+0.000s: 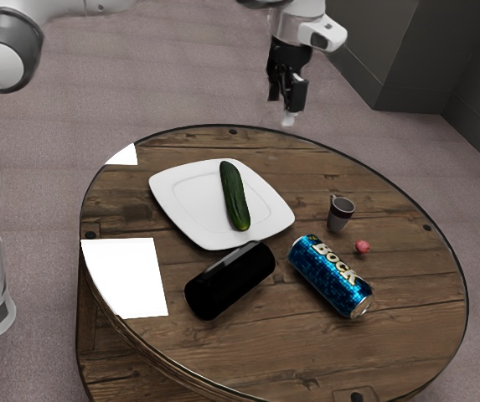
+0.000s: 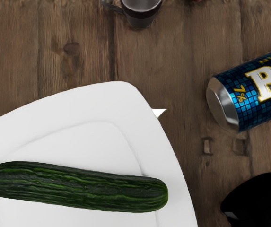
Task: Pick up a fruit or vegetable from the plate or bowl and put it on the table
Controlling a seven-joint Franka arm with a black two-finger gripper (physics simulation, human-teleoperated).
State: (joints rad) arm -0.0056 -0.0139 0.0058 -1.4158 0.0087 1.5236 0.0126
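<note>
My gripper [image 1: 281,107] hangs in the air near the table's far edge in the exterior view, well above the tabletop, its two fingers apart and nothing between them. A dark green cucumber [image 1: 234,197] lies across the white plate [image 1: 178,199], toward the exterior view's right side of it. In the wrist view the cucumber [image 2: 78,187] rests on the plate [image 2: 97,101], and no finger touches it.
On the round wooden table [image 1: 407,318], a blue can [image 1: 332,276] and a black cylinder [image 1: 229,280] lie on their sides near the plate. A small cup [image 1: 340,215] and a small red round thing [image 1: 363,247] are beyond the can. White patches show near the table's edge.
</note>
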